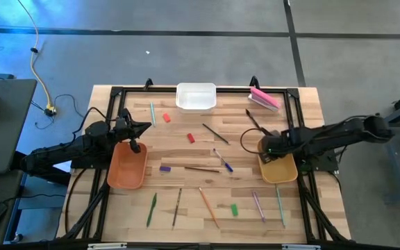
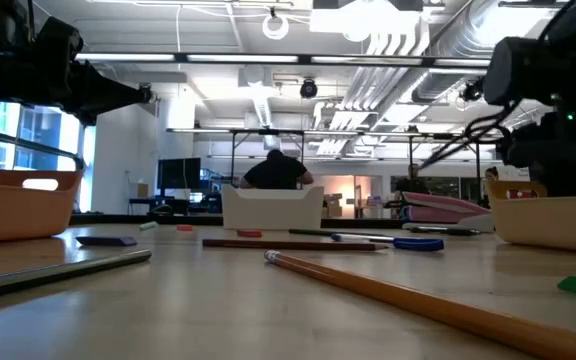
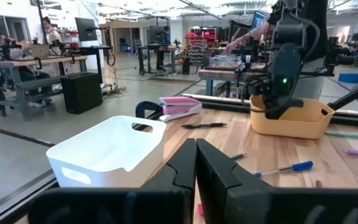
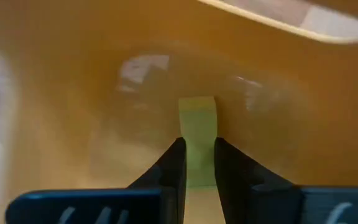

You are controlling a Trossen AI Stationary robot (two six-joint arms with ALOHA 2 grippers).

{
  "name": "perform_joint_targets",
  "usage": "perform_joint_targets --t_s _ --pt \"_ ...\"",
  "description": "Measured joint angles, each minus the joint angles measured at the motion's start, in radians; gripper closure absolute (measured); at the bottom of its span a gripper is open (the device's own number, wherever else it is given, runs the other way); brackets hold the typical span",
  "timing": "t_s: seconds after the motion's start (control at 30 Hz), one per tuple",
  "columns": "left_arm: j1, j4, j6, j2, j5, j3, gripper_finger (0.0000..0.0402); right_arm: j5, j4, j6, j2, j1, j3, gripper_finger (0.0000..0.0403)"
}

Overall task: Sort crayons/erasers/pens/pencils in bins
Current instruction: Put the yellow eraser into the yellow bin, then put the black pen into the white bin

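Yellow crayon point(image 4: 197, 134) in right gripper point(image 4: 198, 163): wrist-view only.

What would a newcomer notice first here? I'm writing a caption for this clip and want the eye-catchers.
First, the right gripper reaching down into the mustard yellow bin at the table's right, shut on a yellow-green crayon. Next, the scatter of pens and pencils across the wooden table, such as the orange pencil near the front. The left gripper waits shut above the orange-brown bin.
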Motion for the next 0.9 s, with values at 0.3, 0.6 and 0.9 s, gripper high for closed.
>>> perform_joint_targets --t_s 0.3,0.6,0.9 --pt "0.000 -0.001 0.004 0.000 -0.002 0.000 0.0401 -0.009 -0.034 -0.006 0.000 0.000 -0.002 0.0304" --pt "0.000 -0.005 0.019 0.000 -0.002 0.000 0.0401 -0.037 -0.182 -0.126 -0.002 0.000 0.163 0.0260" --pt "0.000 -0.006 0.016 0.000 -0.002 0.000 0.0401 0.012 -0.200 -0.395 -0.002 -0.010 0.403 0.0324"
